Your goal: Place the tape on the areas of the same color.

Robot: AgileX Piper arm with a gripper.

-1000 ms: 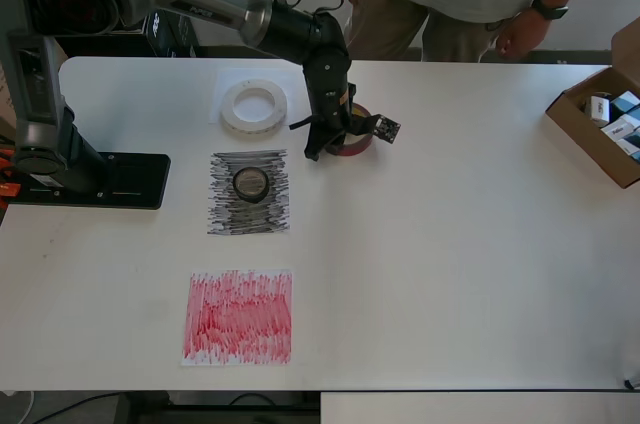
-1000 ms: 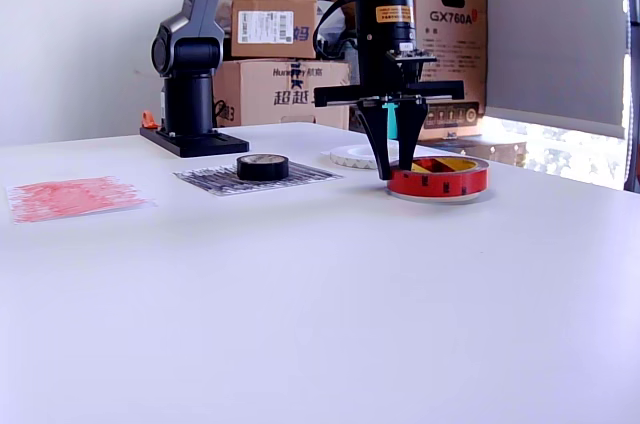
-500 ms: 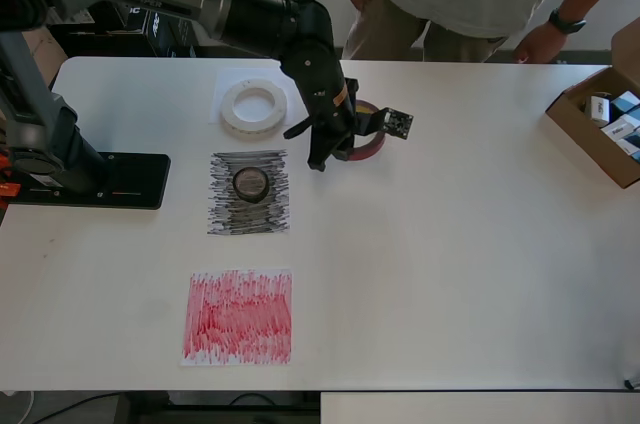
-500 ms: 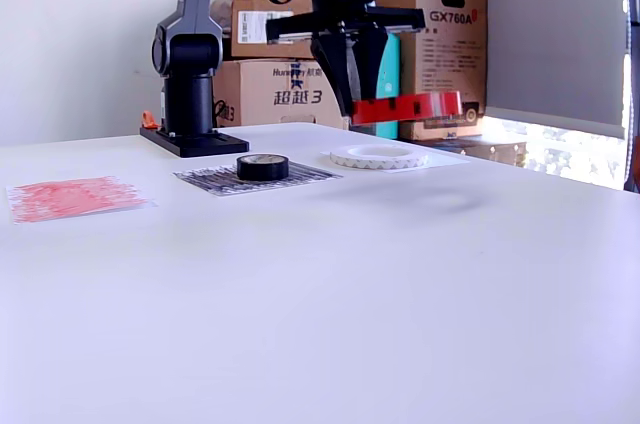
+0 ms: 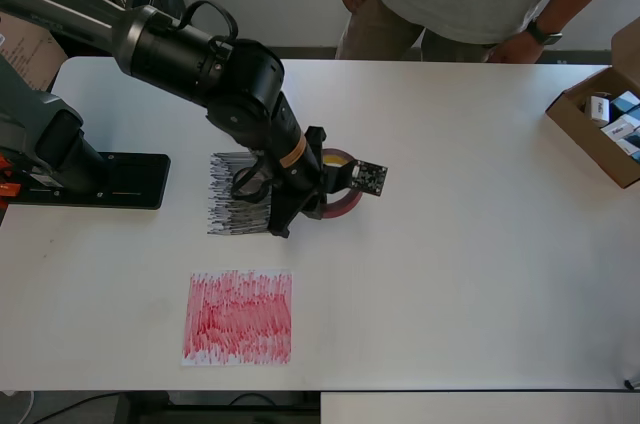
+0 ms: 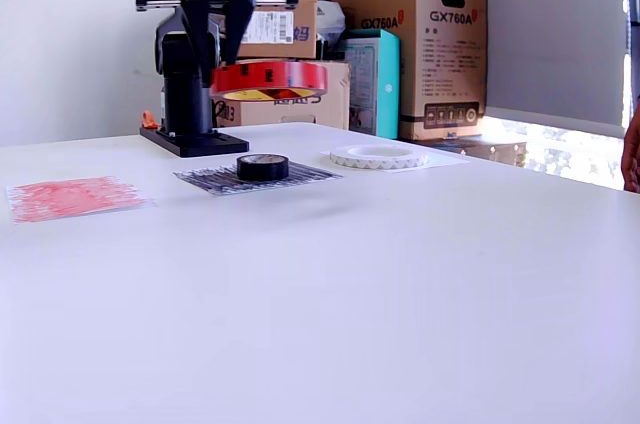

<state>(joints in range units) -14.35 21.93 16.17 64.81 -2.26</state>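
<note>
A: While pinching the red tape roll [image 6: 268, 78] by one wall, with the gripper [image 6: 222, 39] clamped on the end nearest the arm's base and the rest sticking out level, well clear of the table [image 5: 470, 244] — best carried how?

B: Kept flat and high until past the black-scribbled sheet [image 6: 250, 176], lying under and just behind the claw in the exterior view. Then on toward the red-scribbled sheet [image 5: 238, 316], well below the claw in the overhead view and still bare. Lowered only once centred over it; released close to the paper, to avoid rolling or skidding the sheet.

A: And the count?

B: Three rolls: red one held aloft; small black roll [image 6: 262, 166] resting on its black sheet beneath the claw; white roll [image 6: 378, 155] off to the exterior view's right, hidden behind the arm from overhead. Two scribbled sheets plain to see. Pale paper under the white roll, faint, barely told from the tabletop.
</note>
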